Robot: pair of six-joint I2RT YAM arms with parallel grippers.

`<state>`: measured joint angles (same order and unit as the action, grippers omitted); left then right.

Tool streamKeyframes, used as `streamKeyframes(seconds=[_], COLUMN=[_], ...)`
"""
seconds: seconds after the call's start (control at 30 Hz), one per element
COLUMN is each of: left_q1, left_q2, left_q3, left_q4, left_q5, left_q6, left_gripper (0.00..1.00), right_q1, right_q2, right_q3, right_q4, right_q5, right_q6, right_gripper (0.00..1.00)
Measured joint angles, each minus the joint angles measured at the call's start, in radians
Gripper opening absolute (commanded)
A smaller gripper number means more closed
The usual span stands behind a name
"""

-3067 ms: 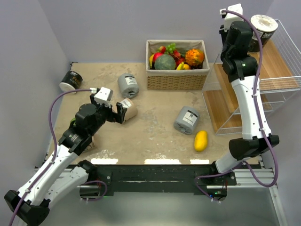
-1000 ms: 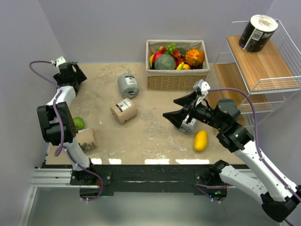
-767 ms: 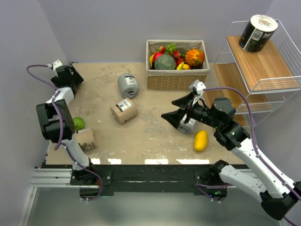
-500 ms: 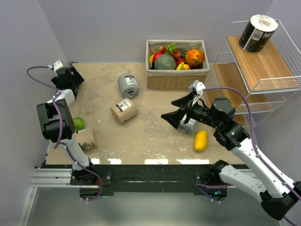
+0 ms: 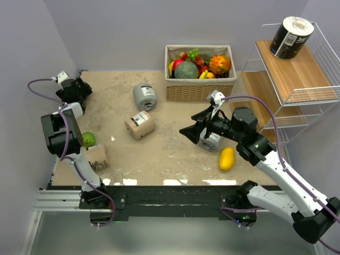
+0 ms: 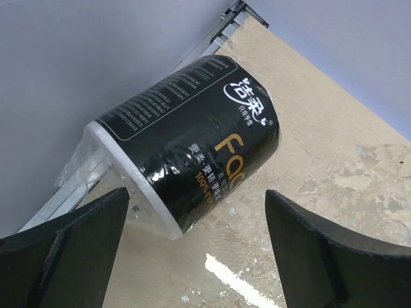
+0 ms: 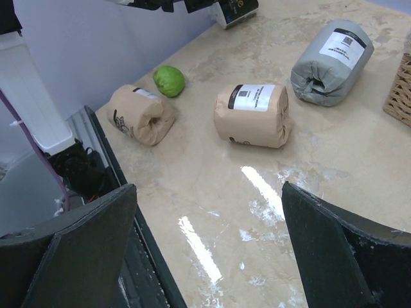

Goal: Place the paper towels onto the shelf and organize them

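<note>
A black paper towel roll (image 6: 192, 141) lies on its side against the wall in the table's back left corner. My left gripper (image 6: 196, 208) is open just short of it, one finger to either side; from above, the left gripper (image 5: 77, 88) hides this roll. Another black roll (image 5: 291, 36) stands on the top board of the white wire shelf (image 5: 297, 79). My right gripper (image 5: 187, 125) hovers open and holds nothing, over the table's middle, beside a grey roll (image 5: 212, 142). Loose rolls: grey (image 5: 145, 96), grey, tan (image 5: 140, 125), tan (image 5: 96, 158).
A wicker fruit basket (image 5: 199, 89) stands at the back centre. A yellow mango (image 5: 227, 158) lies right of a grey roll, and a green lime (image 5: 88, 139) lies near the left edge. The right wrist view shows the tan rolls (image 7: 253, 115) and lime (image 7: 169, 80) ahead.
The right arm left the black roll on the shelf's top board and came down over the table. The left arm swung from the tan roll to the back left corner and edged closer.
</note>
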<state>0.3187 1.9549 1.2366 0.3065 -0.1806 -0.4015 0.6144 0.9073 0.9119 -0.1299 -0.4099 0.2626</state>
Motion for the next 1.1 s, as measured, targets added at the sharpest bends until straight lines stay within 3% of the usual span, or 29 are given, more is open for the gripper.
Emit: streamKeyframes(seconds=[0.3, 0.63, 1.1], left_q1=[0.013, 0.015, 0.015], left_q2=[0.018, 0.038, 0.045], left_q3=[-0.003, -0.004, -0.004], left_q4=[0.047, 0.078, 0.075], left_q5=[0.063, 0.119, 0.315], left_q6=[-0.001, 0.000, -0.008], left_gripper=[0.87, 0.66, 0.50], right_q1=[0.000, 0.000, 0.000], right_q2=[0.001, 0.015, 0.069], right_q3=[0.000, 0.000, -0.016], right_q4=[0.004, 0.005, 0.032], right_q5=[0.000, 0.001, 0.037], right_q6=[0.003, 0.002, -0.007], right_gripper=[0.99, 0.99, 0.99])
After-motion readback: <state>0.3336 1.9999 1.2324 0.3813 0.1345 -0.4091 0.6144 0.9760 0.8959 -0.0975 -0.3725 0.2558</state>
